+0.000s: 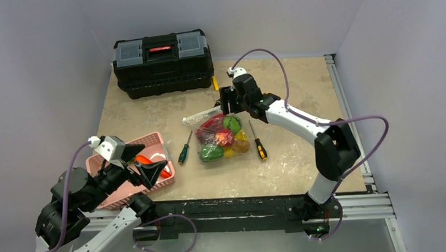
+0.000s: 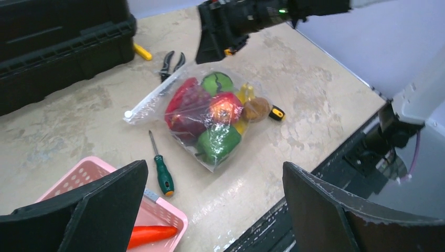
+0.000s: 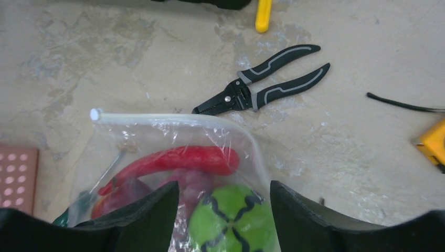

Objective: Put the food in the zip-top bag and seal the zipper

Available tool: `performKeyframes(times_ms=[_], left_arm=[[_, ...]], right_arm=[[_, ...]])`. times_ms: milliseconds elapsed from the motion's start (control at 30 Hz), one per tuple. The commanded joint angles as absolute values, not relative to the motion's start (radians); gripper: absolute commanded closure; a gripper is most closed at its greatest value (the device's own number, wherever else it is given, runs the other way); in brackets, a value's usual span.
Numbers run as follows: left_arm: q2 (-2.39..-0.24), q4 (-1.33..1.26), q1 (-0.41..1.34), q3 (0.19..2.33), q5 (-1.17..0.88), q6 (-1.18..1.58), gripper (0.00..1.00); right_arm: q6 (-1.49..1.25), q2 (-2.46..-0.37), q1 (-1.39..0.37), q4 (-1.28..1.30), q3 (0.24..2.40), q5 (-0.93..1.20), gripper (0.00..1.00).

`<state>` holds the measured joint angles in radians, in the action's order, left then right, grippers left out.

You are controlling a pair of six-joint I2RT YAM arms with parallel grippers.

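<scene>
The zip-top bag (image 1: 221,138) lies in the middle of the table and holds the food: a red chili (image 3: 178,160), a green round fruit (image 3: 233,220), a green pepper (image 2: 218,143), a red round fruit (image 2: 224,107) and yellow pieces. Its zipper (image 3: 157,118) is a whitish strip along the bag's far-left edge. My right gripper (image 3: 223,197) is open and hovers over the bag's far end, its jaws to either side of the green fruit. My left gripper (image 2: 214,176) is open and empty, raised above the pink basket (image 2: 173,212). An orange-red vegetable (image 2: 152,234) lies in that basket.
A green-handled screwdriver (image 1: 183,154) lies left of the bag and a yellow-and-black one (image 1: 260,147) lies right of it. Black pliers (image 3: 262,79) lie beyond the bag. A black toolbox (image 1: 162,61) stands at the back left. The table's front edge is close under my left gripper.
</scene>
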<state>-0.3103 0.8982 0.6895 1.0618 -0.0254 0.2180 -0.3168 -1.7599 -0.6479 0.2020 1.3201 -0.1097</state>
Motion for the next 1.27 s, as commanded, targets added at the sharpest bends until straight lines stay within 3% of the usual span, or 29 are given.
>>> performKeyframes(times_ms=[0, 267, 333, 367, 667, 1000, 1233], left_arm=[[-0.27, 0.879, 0.693, 1.107, 0.162, 0.331, 0.0], [-0.207, 0.847, 0.694, 1.145, 0.254, 0.334, 0.0], [-0.182, 0.834, 0.694, 1.142, 0.297, 0.359, 0.0], [-0.169, 0.827, 0.693, 1.14, 0.318, 0.367, 0.0], [-0.154, 0.807, 0.693, 1.22, 0.351, 0.285, 0.0], [-0.179, 0.826, 0.694, 1.266, 0.392, 0.224, 0.02], [-0.176, 0.836, 0.694, 1.255, 0.386, 0.234, 0.02]], right_arm=[[-0.249, -1.533, -0.65, 0.246, 1.356, -0.117, 0.34], [-0.23, -1.092, -0.65, 0.268, 1.236, -0.181, 0.18], [-0.226, -0.978, -0.652, 0.287, 1.208, -0.26, 0.02], [-0.223, -0.916, -0.652, 0.286, 1.193, -0.277, 0.01], [-0.258, -0.584, -0.652, 0.403, 1.267, -0.483, 0.01], [-0.362, -0.503, -0.652, 0.368, 1.252, -0.707, 0.01], [-0.351, -0.533, -0.652, 0.386, 1.253, -0.707, 0.01]])
